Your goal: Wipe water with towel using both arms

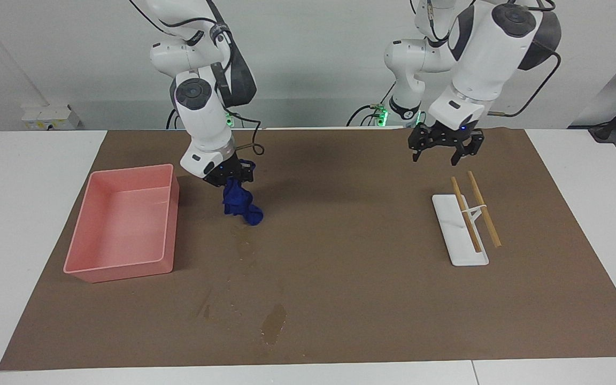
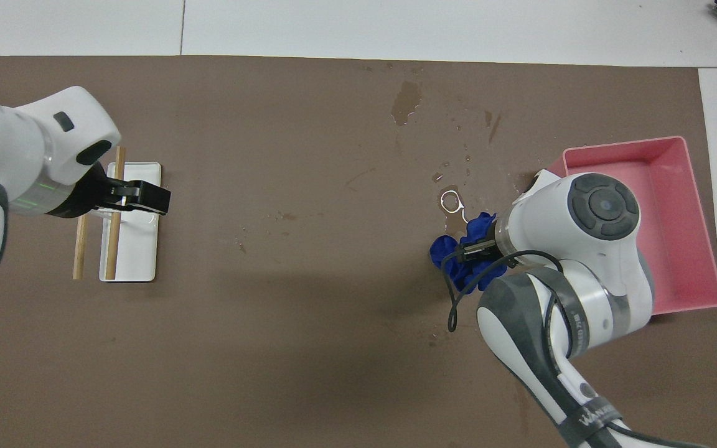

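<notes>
The blue towel [image 1: 241,206] hangs bunched from my right gripper [image 1: 233,179], which is shut on its top, beside the pink tray. Its lower end is at or just above the brown mat; I cannot tell if it touches. In the overhead view the towel [image 2: 452,255] shows beside the right arm's wrist, next to a small wet patch [image 2: 452,202]. The largest puddle of water [image 1: 275,323] lies farther from the robots, near the mat's edge [image 2: 406,102], with fainter streaks [image 1: 203,310] beside it. My left gripper [image 1: 444,152] is open and empty, up in the air over the white plate's nearer end [image 2: 147,196].
A pink plastic tray [image 1: 131,170] stands empty at the right arm's end of the mat [image 2: 623,144]. A white oblong plate [image 1: 460,251] with two joined wooden rods running lengthwise, one over it and one beside it, lies at the left arm's end. The brown mat [image 1: 367,267] covers the table.
</notes>
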Robot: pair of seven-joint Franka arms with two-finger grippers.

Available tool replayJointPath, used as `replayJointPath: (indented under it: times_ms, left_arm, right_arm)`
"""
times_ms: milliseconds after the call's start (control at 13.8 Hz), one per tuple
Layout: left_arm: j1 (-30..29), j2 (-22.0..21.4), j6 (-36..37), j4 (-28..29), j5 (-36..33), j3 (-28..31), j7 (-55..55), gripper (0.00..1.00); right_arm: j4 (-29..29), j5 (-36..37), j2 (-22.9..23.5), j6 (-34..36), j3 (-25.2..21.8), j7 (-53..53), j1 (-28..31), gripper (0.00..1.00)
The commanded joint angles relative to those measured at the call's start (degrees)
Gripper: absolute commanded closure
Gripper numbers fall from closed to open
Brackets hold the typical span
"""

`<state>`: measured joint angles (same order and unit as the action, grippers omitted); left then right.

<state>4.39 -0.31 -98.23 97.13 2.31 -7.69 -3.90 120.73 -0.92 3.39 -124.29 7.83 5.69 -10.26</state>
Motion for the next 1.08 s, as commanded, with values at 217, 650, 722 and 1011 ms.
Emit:
replayJointPath:
  times_ms: [217, 650, 722, 1011]
  left_arm:
    - [-2.98, -2.15, 1.9, -0.63, -2.93, -0.48, 1.44, 0.0]
    - [-3.6, -1.36, 2.94, -2.98, -2.58, 0.66, 4.33, 0.0]
    - [-3.68, -1.1, 3.65, -3.96, -2.84, 0.66, 4.34, 0.0]
    - [-3.68, -1.01, 3.92, -4.67, -2.93, 0.66, 4.33, 0.0]
  right_arm:
    - [-0.14, 10.14, 11.36, -19.65, 0.26, -3.65, 2.6, 1.0]
    - [-18.57, 10.59, 26.64, -22.22, 0.35, -4.55, 3.5, 1.0]
    - [-22.26, 10.16, 28.84, -21.96, 0.52, -3.94, 3.06, 1.0]
    - [-25.2, 7.36, 30.36, -21.26, 0.79, 11.41, -1.77, 1.0]
